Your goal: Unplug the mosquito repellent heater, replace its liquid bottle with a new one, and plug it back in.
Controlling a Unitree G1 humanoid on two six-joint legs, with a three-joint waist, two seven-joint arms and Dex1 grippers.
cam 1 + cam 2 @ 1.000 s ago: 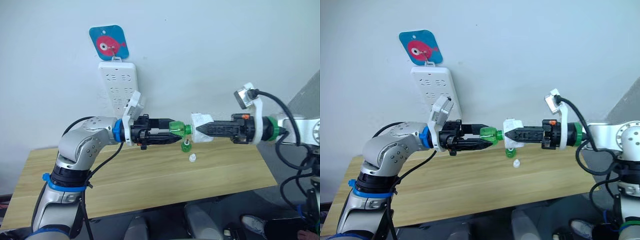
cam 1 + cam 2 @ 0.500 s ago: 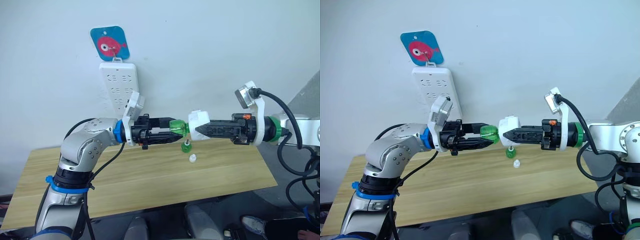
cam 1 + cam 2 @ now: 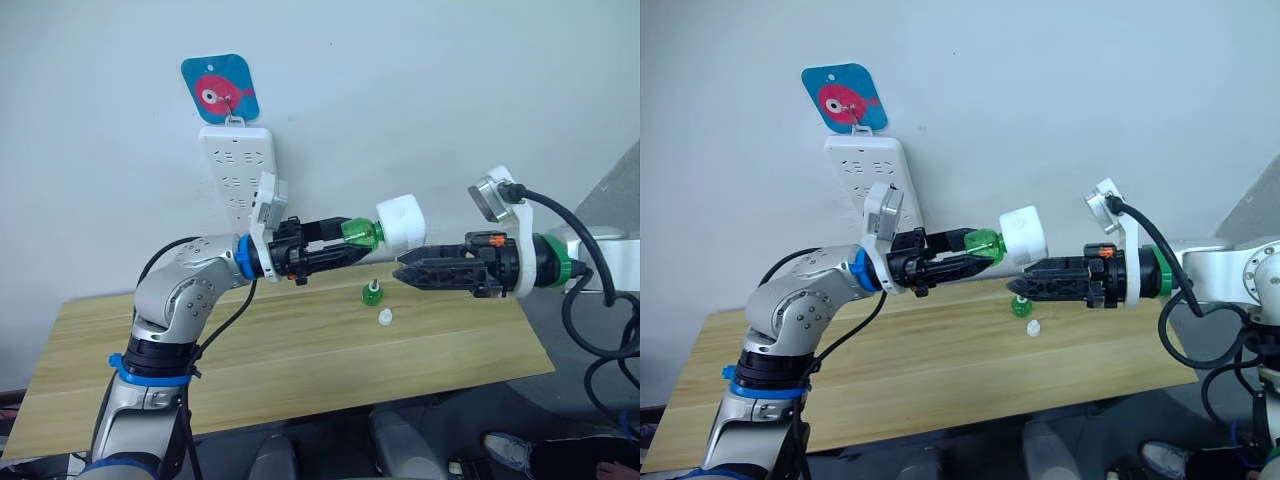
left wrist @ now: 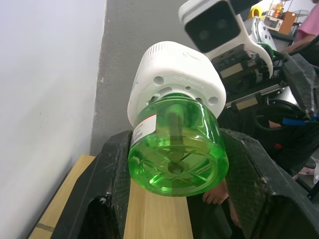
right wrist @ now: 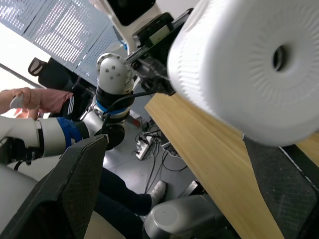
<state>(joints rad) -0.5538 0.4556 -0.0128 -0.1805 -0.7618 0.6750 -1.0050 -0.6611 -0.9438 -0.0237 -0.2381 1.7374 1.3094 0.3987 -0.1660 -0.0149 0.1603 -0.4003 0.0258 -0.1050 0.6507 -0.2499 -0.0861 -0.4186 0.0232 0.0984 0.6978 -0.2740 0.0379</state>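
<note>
Above the long pale wooden table (image 3: 300, 350) and in front of the white multi-socket power strip (image 3: 240, 180) on the wall, the left gripper (image 3: 340, 247) clamps the translucent green liquid bottle (image 3: 360, 233), now seated in the small rounded white plastic mosquito repellent heater (image 3: 400, 222); the right gripper (image 3: 405, 272) hangs just beside and below, fingers parted and empty. I judge plugging in comes next: regrip the body squarely and align it with a socket. The prongs are hidden, and the small green bottle (image 3: 371, 293) and white cap (image 3: 385, 317) on the table are plain to see.
</note>
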